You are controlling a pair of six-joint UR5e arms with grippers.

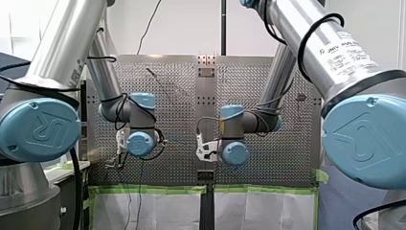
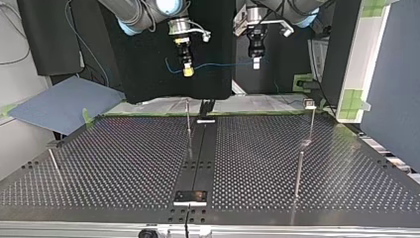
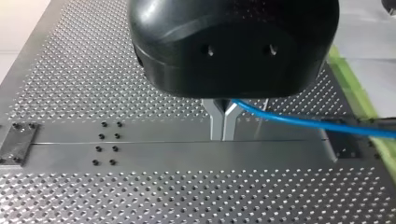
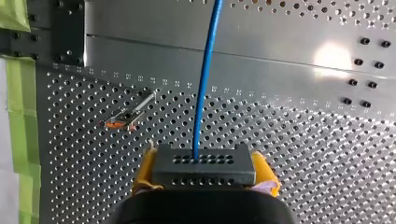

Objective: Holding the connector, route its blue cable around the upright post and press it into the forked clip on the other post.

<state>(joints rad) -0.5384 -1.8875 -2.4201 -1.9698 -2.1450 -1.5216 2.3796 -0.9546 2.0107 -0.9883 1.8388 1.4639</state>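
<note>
My right gripper [image 4: 204, 173] clamps the connector [image 4: 204, 161], its long side lying across the fingers. The blue cable [image 4: 204, 93] points straight ahead, then runs about level to my left gripper [image 3: 223, 123], which pinches it high above the table [image 2: 124, 163].

Yellow-padded right claw [image 4: 205, 174] clamped on black connector [image 4: 204, 167], blue cable [image 4: 204, 84] running straight ahead over perforated counter [image 4: 303, 154], green tape [image 4: 21, 112] at edge

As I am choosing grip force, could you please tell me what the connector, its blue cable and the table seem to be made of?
The connector looks like matte black moulded plastic, with rows of small holes. The blue cable seems plastic-sheathed: smooth, slightly glossy. The table appears to be bare metal: grey, perforated, with a bright glare spot.
</note>
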